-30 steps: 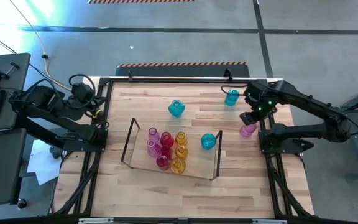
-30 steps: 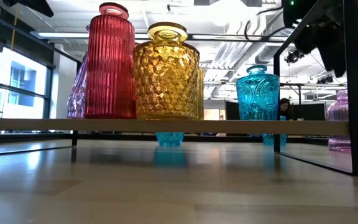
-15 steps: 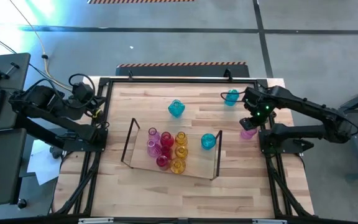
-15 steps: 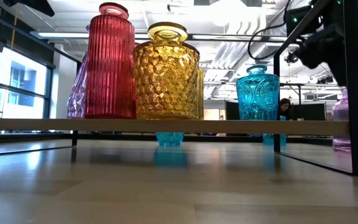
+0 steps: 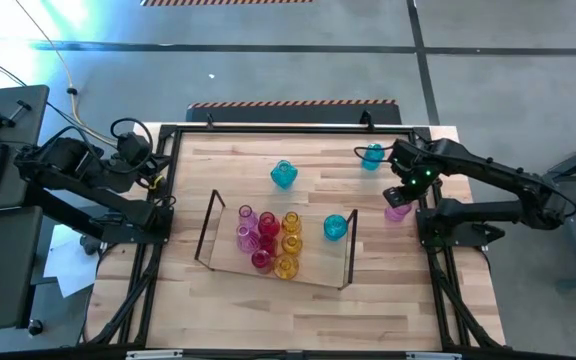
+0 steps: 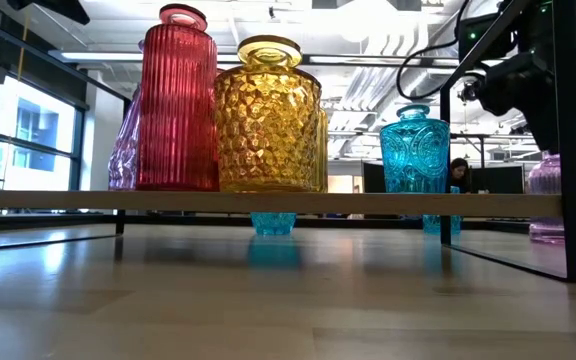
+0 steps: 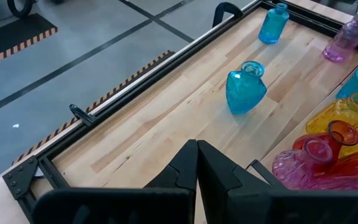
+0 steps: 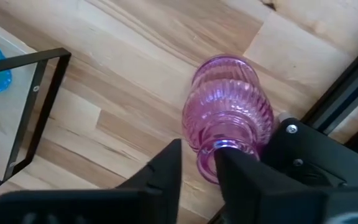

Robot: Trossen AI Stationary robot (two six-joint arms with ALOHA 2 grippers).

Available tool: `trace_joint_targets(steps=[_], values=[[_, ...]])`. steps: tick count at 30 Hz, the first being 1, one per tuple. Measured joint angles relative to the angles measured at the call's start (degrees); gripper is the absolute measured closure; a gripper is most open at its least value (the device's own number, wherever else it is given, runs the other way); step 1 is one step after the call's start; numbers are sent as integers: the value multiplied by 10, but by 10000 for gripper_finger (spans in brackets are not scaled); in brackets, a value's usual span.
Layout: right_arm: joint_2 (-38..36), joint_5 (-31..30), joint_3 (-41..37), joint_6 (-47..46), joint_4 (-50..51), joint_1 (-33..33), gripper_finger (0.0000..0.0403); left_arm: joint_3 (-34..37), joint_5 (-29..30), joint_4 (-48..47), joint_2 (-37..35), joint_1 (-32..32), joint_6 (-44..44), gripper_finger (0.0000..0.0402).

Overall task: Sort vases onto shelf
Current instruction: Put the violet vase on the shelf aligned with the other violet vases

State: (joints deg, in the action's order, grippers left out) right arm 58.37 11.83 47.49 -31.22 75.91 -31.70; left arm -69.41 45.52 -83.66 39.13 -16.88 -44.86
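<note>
Two grippers are in view. The right gripper (image 5: 398, 196) is positioned over the pink vase (image 5: 398, 210) at the right edge of the table (image 5: 228, 300), beside the black frame rail (image 5: 438, 275). Compared with one second earlier, this gripper has moved down onto the vase and its fingers have narrowed. In the right wrist view the two fingers (image 8: 166, 171) flank the neck of the pink vase (image 8: 232, 121); they are still closing, and the neck is not yet clamped. The vase itself stands in the same spot on the wood, outside the shelf (image 5: 218, 262).

The left gripper (image 5: 158, 182) waits at the table's left edge, unchanged, with fingers (image 7: 194, 165) pressed together and nothing between them.

Shelf contents are unchanged: a cluster of pink, red and yellow vases (image 5: 268, 240) plus one cyan vase (image 5: 335, 227) near its right end. Two further cyan vases stand on the table beyond the shelf, one (image 5: 284, 174) central and one (image 5: 372, 156) near the far right.

In the low view, the shelf's dark upright (image 6: 566, 140) partly hides the pink vase (image 6: 545, 195), and the right arm is cut off at the upper edge. The exact count within the cluster is hard to make out.
</note>
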Motion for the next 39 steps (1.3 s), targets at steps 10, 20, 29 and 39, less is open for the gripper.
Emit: trace_joint_targets(steps=[10,20,29,39], values=[[0,4,1,3,-1,0,385,0,0,0,0,0,10,401],[1,-24,111,-39,40,47,397,0,-4,0,0,0,11,401],[4,-110,307,-125,50,123,400,0,-4,-1,0,0,20,401],[137,-131,470,-130,-121,241,402,0,-4,-1,0,0,20,401]])
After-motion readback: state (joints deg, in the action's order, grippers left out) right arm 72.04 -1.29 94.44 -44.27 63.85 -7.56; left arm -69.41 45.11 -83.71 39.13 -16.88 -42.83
